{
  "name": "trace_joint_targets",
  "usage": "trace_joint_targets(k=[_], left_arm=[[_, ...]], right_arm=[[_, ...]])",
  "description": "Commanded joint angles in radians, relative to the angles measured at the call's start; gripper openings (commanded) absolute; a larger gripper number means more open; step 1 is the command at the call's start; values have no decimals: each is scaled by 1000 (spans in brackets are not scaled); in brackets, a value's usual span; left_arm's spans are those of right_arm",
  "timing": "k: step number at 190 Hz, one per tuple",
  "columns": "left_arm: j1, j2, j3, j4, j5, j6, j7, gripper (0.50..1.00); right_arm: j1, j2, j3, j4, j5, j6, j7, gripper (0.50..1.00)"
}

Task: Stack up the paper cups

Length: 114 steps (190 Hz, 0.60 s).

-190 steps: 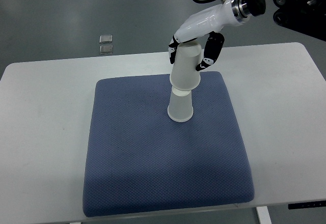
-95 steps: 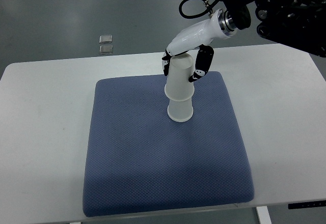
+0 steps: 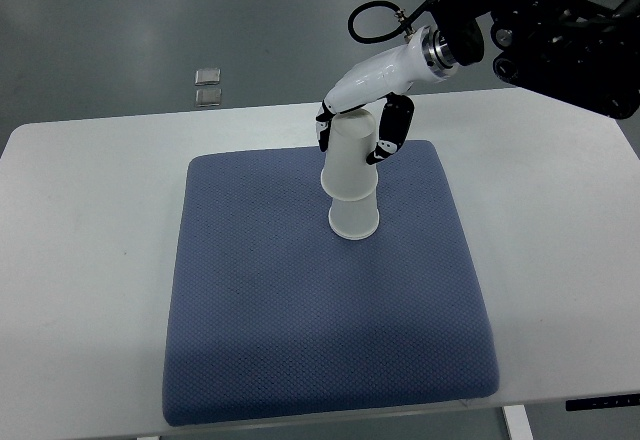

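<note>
Two white paper cups stand upside down on the blue mat (image 3: pixel 300 320). The lower cup (image 3: pixel 355 218) rests on the mat's upper middle. The upper cup (image 3: pixel 351 158) sits over it, pushed well down so only the lower cup's wide base shows. My right hand (image 3: pixel 355 132) comes in from the top right and is shut on the upper cup, with dark fingertips (image 3: pixel 385 148) on its right side and others on its left near the top.
The mat lies on a white table (image 3: pixel 80 220). Two small clear square objects (image 3: pixel 208 84) lie on the grey floor beyond the table's far edge. The dark arm body (image 3: pixel 560 30) fills the top right corner.
The upper cup has come down further over the lower one, and my right hand has moved left and down with it.
</note>
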<state>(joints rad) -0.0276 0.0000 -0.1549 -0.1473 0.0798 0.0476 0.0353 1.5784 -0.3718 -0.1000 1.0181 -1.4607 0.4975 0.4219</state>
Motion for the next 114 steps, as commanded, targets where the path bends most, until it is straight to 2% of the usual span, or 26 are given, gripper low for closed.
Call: trace_joint_targets(k=[1, 89, 100, 114], left_arm=[[0, 0, 0, 0, 0, 0, 0, 1000], [0, 0, 0, 0, 0, 0, 0, 1000], [0, 0, 0, 0, 0, 0, 0, 1000], [0, 0, 0, 0, 0, 0, 0, 1000]], right_arm=[[-6, 2, 0, -19, -1, -2, 0, 733], [-38, 16, -1, -39, -3, -20, -2, 748], [-38, 16, -1, -39, -3, -22, -2, 768], [-40, 17, -1, -47, -3, -23, -3, 832]])
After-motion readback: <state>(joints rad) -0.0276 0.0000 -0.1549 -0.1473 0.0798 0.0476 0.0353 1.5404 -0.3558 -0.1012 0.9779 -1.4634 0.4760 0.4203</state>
